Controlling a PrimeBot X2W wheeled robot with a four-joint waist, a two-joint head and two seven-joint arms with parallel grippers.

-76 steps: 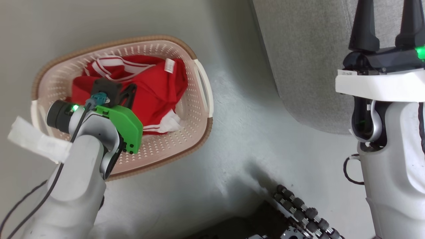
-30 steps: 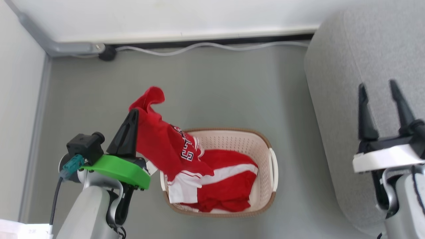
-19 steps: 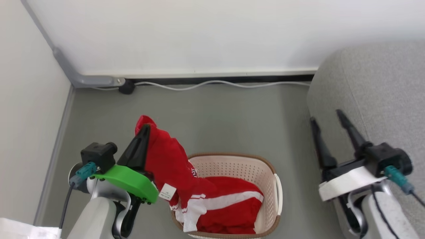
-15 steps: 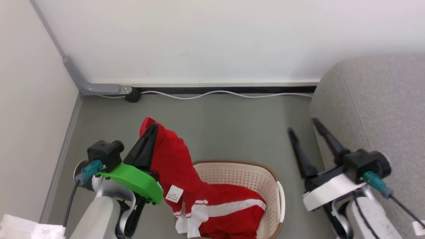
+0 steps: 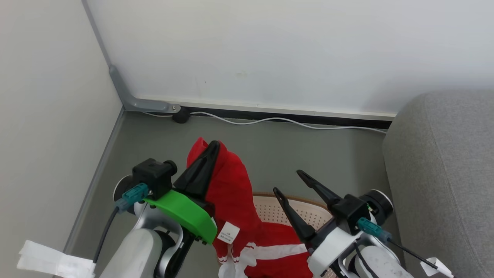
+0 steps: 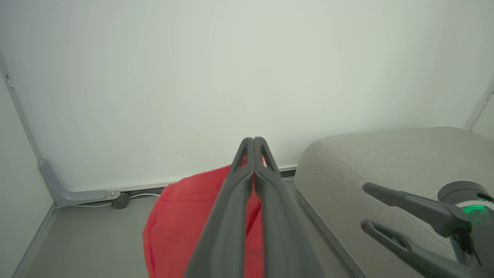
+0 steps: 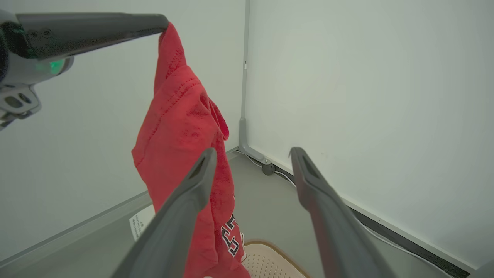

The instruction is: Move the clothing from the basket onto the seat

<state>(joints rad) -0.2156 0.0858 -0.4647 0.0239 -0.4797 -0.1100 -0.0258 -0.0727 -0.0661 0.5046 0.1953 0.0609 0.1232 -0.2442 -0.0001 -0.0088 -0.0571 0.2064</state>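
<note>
The left gripper (image 5: 215, 144) is pinched tight on the top of a red shirt (image 5: 231, 189), which hangs from it above the cream basket (image 5: 270, 204) on the grey floor (image 5: 154, 143). Red cloth with a white stripe lies in the basket. The right gripper (image 5: 287, 181) is spread wide and empty, just beside the hanging shirt. The grey sofa (image 5: 444, 162) stands to the right.

Basket (image 5: 264, 208): we see only a strip of rim and wall; the rest lies behind the clothing (image 5: 231, 193) and right gripper (image 5: 286, 180), or below the frame.
Clothing: its lower end is cut off at the bottom edge.
Label (image 5: 228, 233): we cannot read its print.
Sofa (image 5: 444, 173): cut off at the right.
</note>
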